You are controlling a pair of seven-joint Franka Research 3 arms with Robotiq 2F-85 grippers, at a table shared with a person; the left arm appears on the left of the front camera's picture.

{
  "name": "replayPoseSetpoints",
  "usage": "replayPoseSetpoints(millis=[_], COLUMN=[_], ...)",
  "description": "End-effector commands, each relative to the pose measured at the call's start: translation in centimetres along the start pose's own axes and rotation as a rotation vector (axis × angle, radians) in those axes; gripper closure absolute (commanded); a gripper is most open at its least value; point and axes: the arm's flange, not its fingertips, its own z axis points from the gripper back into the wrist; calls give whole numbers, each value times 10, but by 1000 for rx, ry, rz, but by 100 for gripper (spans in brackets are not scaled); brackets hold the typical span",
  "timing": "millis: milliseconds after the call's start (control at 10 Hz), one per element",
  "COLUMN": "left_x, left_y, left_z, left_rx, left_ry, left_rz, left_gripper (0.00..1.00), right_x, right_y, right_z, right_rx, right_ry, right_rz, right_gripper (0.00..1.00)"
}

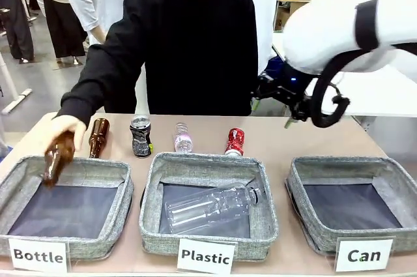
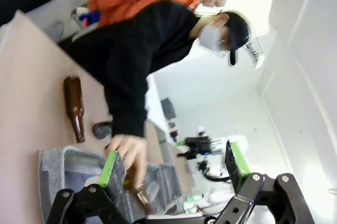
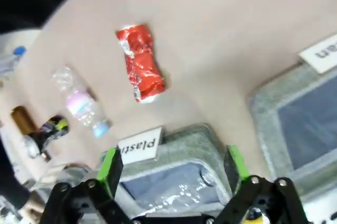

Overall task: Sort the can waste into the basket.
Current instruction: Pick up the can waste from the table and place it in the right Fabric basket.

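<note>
Two crushed cans lie in a row on the far side of the table: a red can [image 1: 234, 141] right of centre and a dark grey can [image 1: 140, 136] to its left. The grey basket [image 1: 345, 163] signed "Can" stands at the front right with nothing on its dark floor. My right gripper [image 1: 272, 113] hangs open above the table's far right, behind that basket. In the right wrist view the open right gripper [image 3: 172, 166] looks down on the red can [image 3: 140, 68], well short of it. My left gripper [image 2: 174, 166] is open and holds nothing.
The person's hand [image 1: 62, 127] holds a brown bottle [image 1: 57, 156] over the "Bottle" basket [image 1: 19, 182]. Another brown bottle [image 1: 98, 137] and a small clear bottle [image 1: 183, 138] lie in the row. The "Plastic" basket [image 1: 208, 161] holds a clear bottle [image 1: 212, 206].
</note>
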Motion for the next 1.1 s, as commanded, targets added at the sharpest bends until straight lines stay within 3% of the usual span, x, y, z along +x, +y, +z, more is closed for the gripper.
replayPoseSetpoints(millis=[0, 200, 500, 1000], left_x=[28, 37, 48, 40], left_y=[-45, -63, -64, -53], left_z=[53, 74, 86, 68], left_rx=[-87, -190, -209, -181], left_ry=[-125, -133, -169, -134], left_rz=[-42, -11, 9, 47], left_gripper=[0, 0, 0, 0], right_x=[19, 25, 32, 48], right_y=[47, 88, 127, 126], right_z=[-26, -68, -135, -187], right_rx=[-50, -86, -162, -265], right_ry=[2, -22, -64, -36], right_rz=[-23, -27, -32, -51], right_gripper=[0, 0, 0, 0])
